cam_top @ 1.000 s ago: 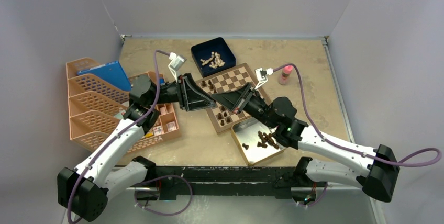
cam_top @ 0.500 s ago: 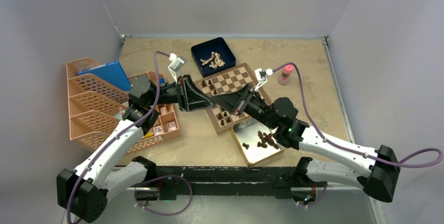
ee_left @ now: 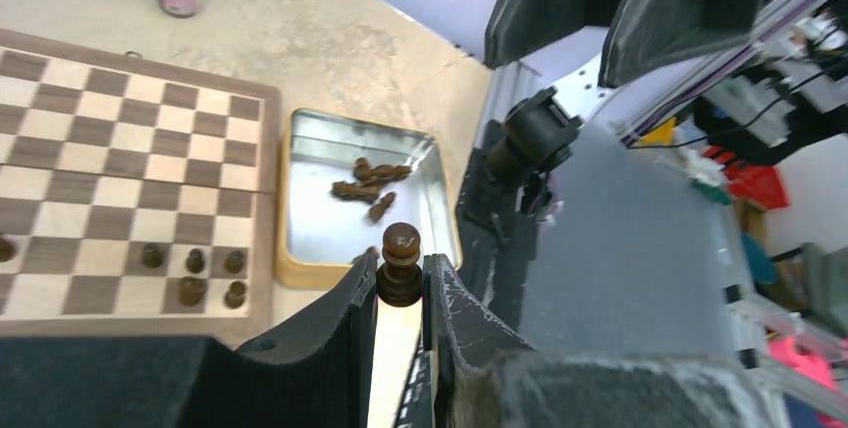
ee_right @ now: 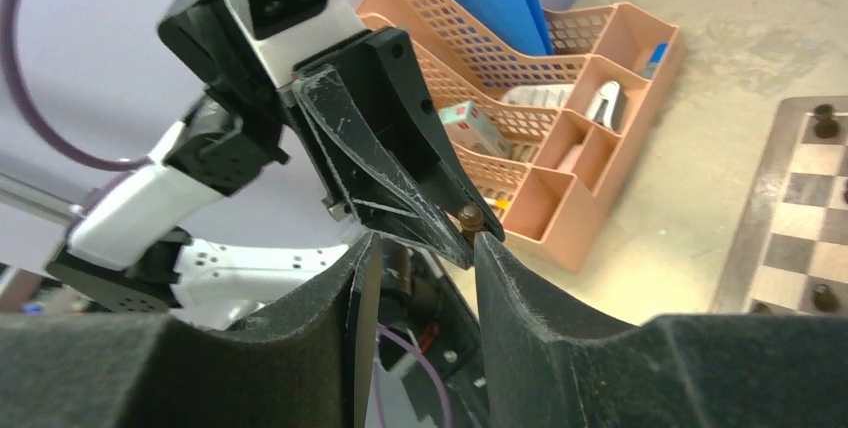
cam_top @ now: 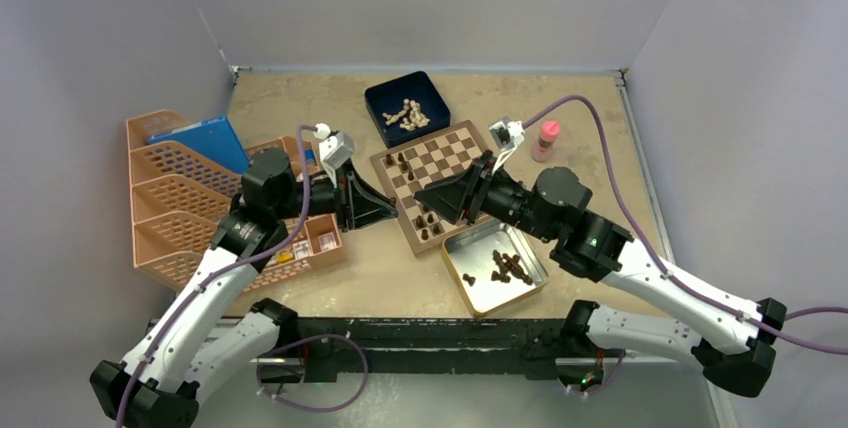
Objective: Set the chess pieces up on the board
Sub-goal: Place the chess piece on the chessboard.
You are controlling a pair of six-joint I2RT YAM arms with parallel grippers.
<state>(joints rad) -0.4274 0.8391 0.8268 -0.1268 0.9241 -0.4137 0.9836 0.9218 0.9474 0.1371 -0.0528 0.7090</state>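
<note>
- The left claw (ee_left: 400, 274) is clamped on one dark chessman (ee_left: 401, 246). Its two fingertips pinch the lower body and base, and the round head stands up clear above them
- The right claw (ee_right: 422, 244) has its fingers apart with nothing between them. It faces the left claw's tips from just in front
- The board (ee_left: 120, 148) lies below and ahead of the left claw, off to the left of its tips. The silver tin (ee_left: 310, 153) sits straight ahead of the tips
- More loose dark pieces (ee_left: 365, 183) lie on their sides in the tin. A few standing dark pieces (ee_left: 195, 273) are on the board's edge rows nearest the claw
- Handling, as a judgement: the chessman looks like turned, polished wood, so it should be light, rigid and not fragile. It is also small, round and smooth, so it is likely to twist or squirt out of a pinch
- The best hold is probably across the narrow waist or just above the base, with the piece's axis upright between the pads
- The present grip looks low and centred, which suits setting the piece down flat
- The base is narrow, so a tilted release would likely topple it, or knock its close neighbours once it is near them
</note>
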